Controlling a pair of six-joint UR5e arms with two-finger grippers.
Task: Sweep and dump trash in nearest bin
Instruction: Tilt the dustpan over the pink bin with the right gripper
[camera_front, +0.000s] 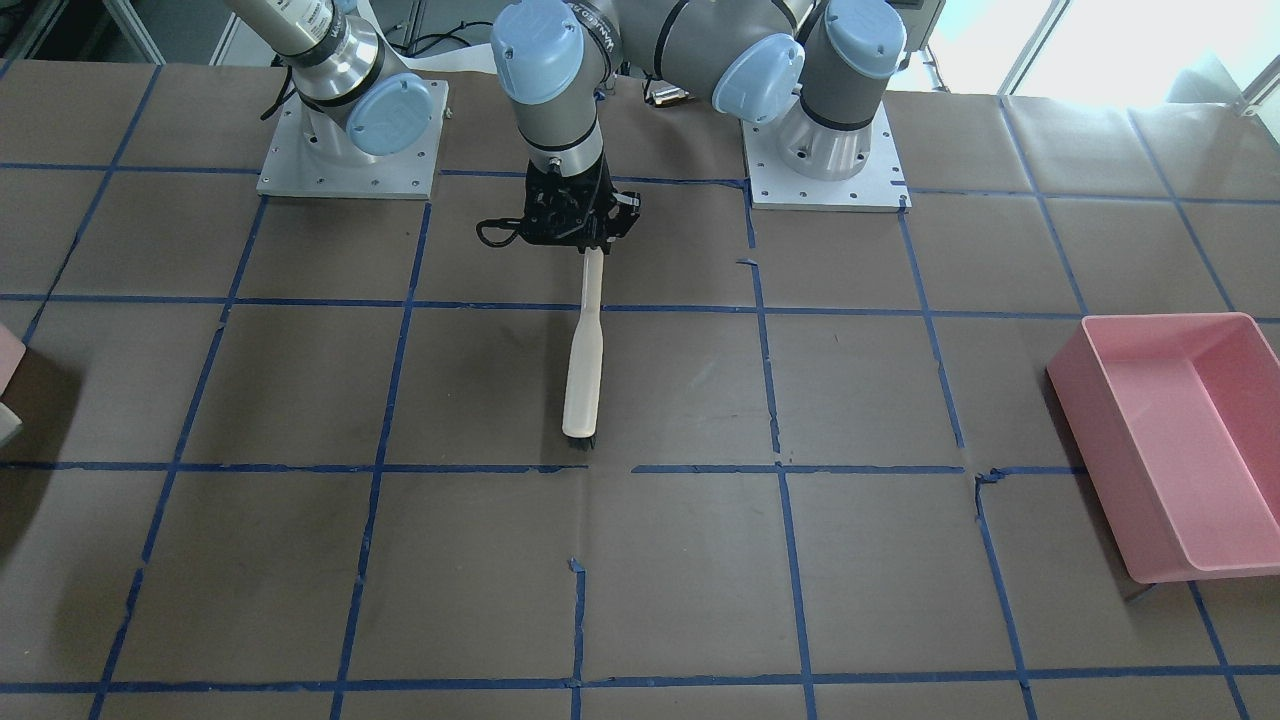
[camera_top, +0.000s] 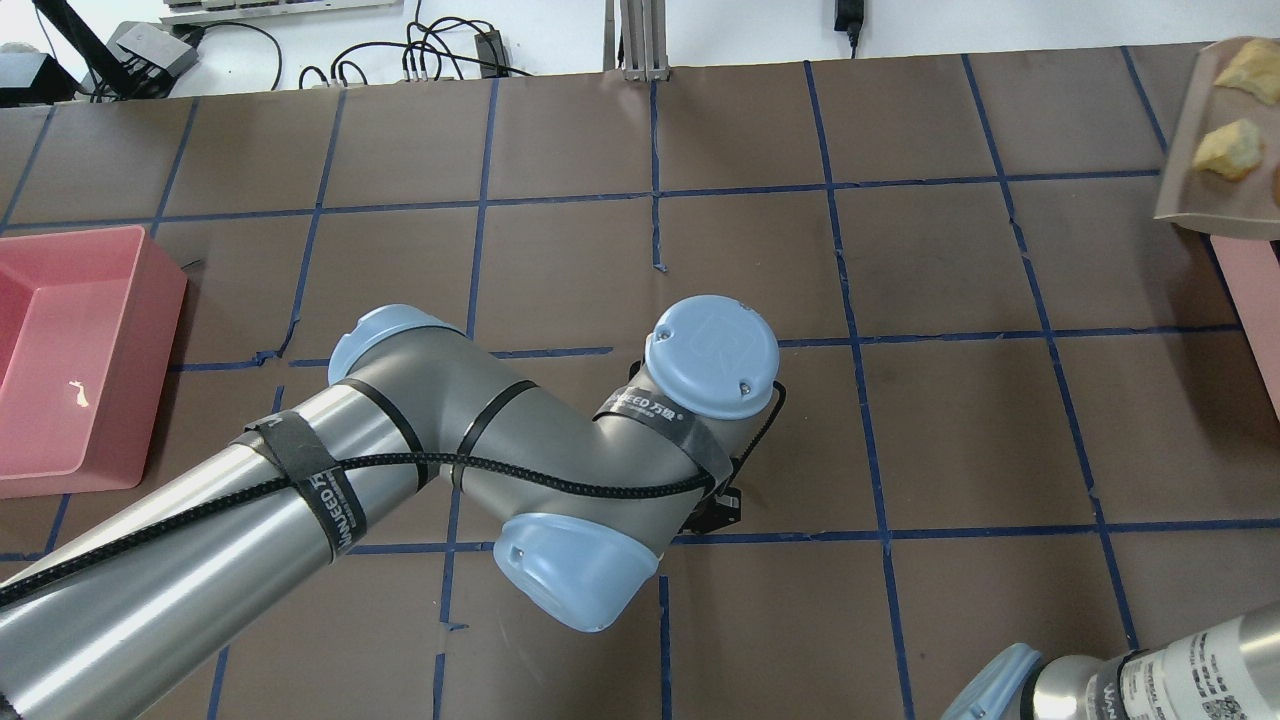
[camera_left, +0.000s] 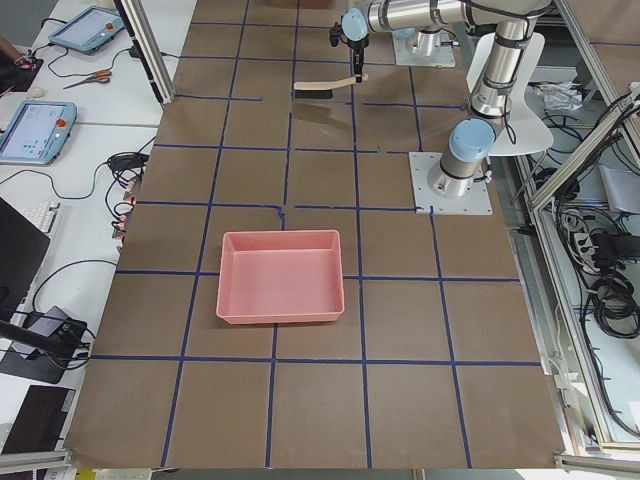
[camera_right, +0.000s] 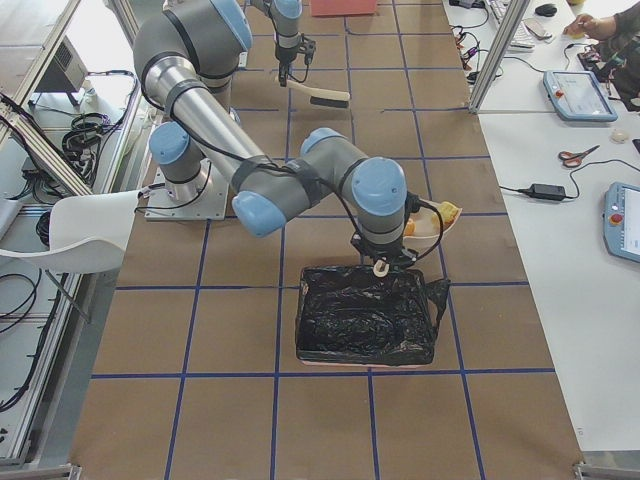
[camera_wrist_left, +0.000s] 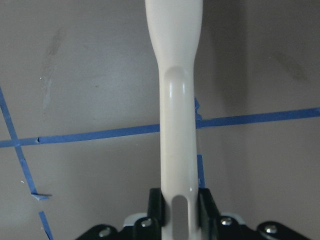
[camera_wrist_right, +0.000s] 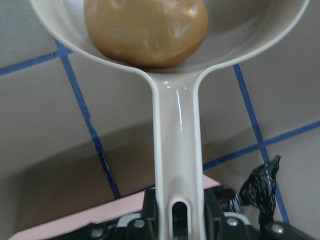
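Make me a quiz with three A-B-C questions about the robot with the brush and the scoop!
1. Where is the tan lump?
A. on the table
B. in the dustpan
C. in the big pink tub

2. What colour is the bag lining the bin?
A. white
B. green
C. black

3. What is the left gripper doing?
A. gripping the brush by its handle
B. hanging open and empty
C. holding a cup

Answers:
1 B: the right wrist view shows the lump sitting in the pan.
2 C: the exterior right view shows a black liner.
3 A: the left wrist view shows the gripper closed on the cream handle from both sides.
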